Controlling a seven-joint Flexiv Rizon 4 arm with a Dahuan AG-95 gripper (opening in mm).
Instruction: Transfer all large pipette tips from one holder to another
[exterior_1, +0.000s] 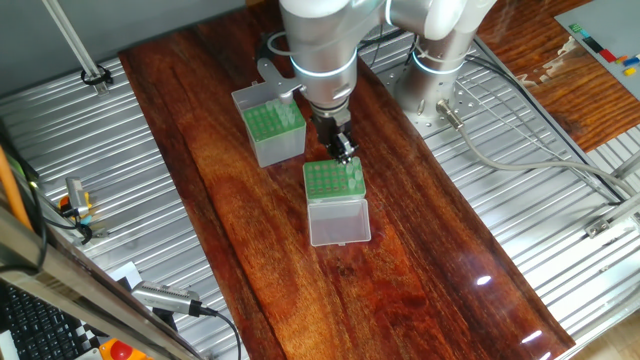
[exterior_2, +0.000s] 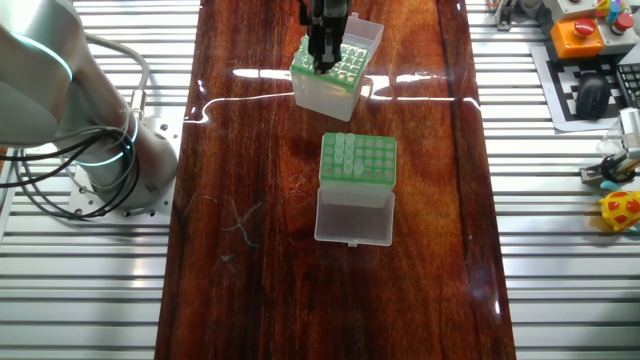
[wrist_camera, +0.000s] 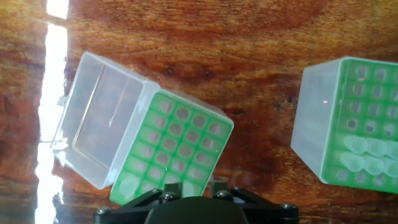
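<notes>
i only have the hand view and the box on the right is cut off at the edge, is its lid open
Observer: Yes. The grey-sided box is open; its whitish lid lies folded out flat, on the side away from the clear-sided box.
Operator: how full is it
Observer: The pipette tips stand in a cluster at one side of its green grid; the other holes look empty.
Operator: wheres my claw, i barely see it
Observer: The claw hangs just above the clear-sided box's green grid. It is slightly open.
</notes>
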